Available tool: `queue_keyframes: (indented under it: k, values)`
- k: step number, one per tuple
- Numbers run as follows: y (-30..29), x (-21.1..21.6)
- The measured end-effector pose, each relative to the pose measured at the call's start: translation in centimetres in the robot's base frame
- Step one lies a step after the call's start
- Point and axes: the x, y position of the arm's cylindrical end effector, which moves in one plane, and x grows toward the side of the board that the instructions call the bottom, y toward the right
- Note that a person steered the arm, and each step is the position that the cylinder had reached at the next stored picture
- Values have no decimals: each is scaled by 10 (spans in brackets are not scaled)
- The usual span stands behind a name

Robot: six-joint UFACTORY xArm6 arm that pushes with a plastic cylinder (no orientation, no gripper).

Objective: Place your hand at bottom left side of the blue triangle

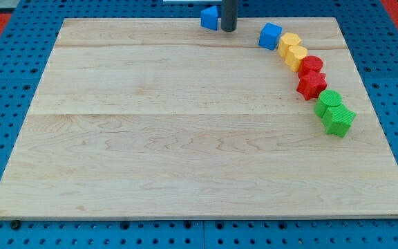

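The blue triangle [209, 17] sits at the top edge of the wooden board [185, 138], near the middle. My tip [228, 30] stands just to the right of it, almost touching its right side. A blue cube [269, 35] lies further right of the tip.
A curved row of blocks runs down the board's right side from the blue cube: two yellow blocks [289, 43] [295, 56], a red round block [311, 66], a red star [311, 84], a green round block [329, 100] and a green star [338, 119].
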Motion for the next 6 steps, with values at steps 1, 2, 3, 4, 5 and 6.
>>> queue_keyframes:
  k: [1,2,3,4,5,6]
  values:
    - [50,-29]
    - [41,-29]
    - [23,12]
    - [-53,40]
    - [-155,2]
    - [-181,-27]
